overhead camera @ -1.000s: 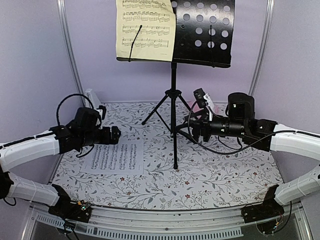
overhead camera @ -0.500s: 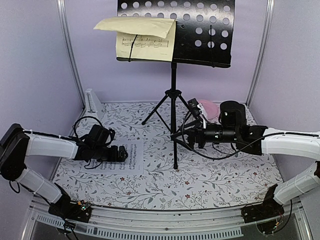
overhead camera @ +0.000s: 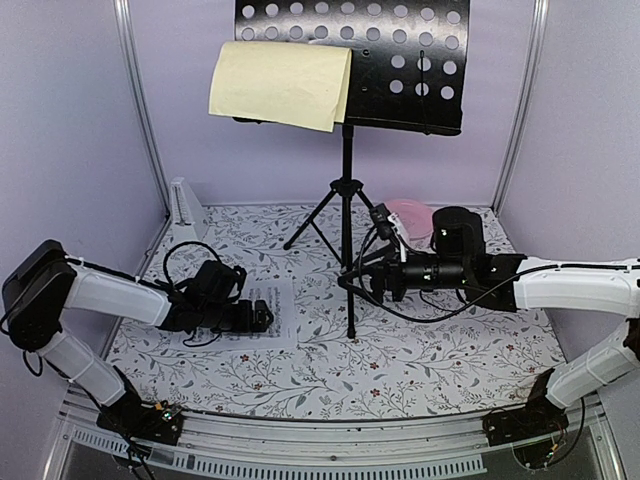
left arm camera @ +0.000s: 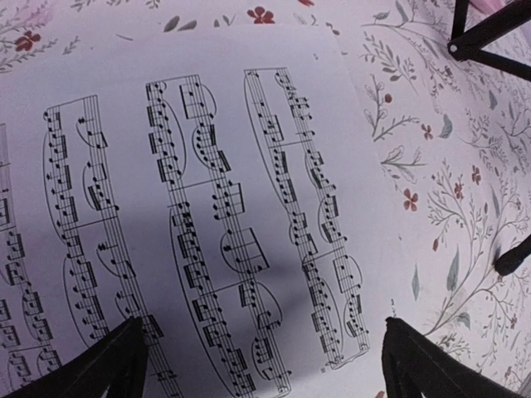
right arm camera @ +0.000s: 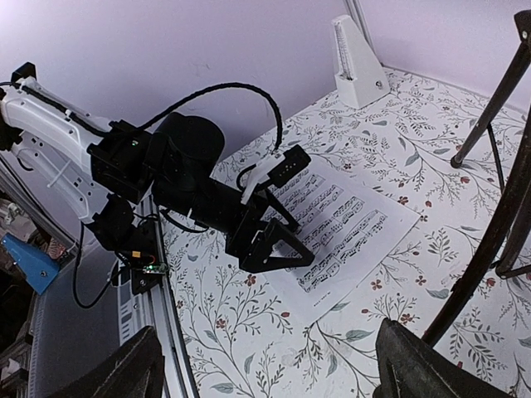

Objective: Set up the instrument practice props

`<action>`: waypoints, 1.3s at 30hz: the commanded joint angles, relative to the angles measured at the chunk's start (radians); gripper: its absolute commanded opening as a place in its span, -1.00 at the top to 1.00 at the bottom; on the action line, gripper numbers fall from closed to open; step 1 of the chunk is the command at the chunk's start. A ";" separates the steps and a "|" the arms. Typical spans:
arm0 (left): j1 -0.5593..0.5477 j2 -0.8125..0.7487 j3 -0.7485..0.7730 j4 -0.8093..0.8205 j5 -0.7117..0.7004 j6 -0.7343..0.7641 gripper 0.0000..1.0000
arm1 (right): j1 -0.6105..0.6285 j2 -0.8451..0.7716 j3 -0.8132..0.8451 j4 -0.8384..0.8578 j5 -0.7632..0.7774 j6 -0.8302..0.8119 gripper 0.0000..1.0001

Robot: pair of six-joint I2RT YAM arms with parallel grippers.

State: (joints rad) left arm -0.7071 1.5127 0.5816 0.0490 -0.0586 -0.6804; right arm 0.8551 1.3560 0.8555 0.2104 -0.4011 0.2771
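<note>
Step in hand, I think, is picking up the page: the left tool [left arm camera: 261, 342] hangs wide open and empty, with the white music page [left arm camera: 207, 191] flat on the worktop [left arm camera: 465, 166] just under it. Next it should pinch the page's edge. The right tool [right arm camera: 265, 336] is open and empty too

I find no words, numbers or brand marks I can read; the only print is staves of music notes on the white sheet [left arm camera: 207, 191], lying right under my left claw [left arm camera: 261, 352]
</note>
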 commanded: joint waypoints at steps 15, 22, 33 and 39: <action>-0.134 -0.626 -0.144 -0.437 -0.269 -0.357 -0.99 | 0.063 0.300 0.246 -0.038 0.042 -0.064 -0.70; -0.155 -0.821 -0.205 -0.730 -0.364 -0.807 -0.98 | 0.116 0.550 0.454 -0.066 0.070 -0.080 -0.44; -0.159 -0.685 -0.224 -0.876 -0.320 -1.110 -0.99 | 0.136 0.827 0.715 -0.124 0.078 -0.119 -0.16; -0.156 -0.725 -0.275 -0.801 -0.411 -1.109 -0.98 | 0.139 0.912 0.769 -0.146 0.085 -0.139 0.11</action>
State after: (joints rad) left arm -0.8532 0.8085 0.3435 -0.7734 -0.4049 -1.7470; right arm 0.9852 2.2154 1.5864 0.0891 -0.3279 0.1596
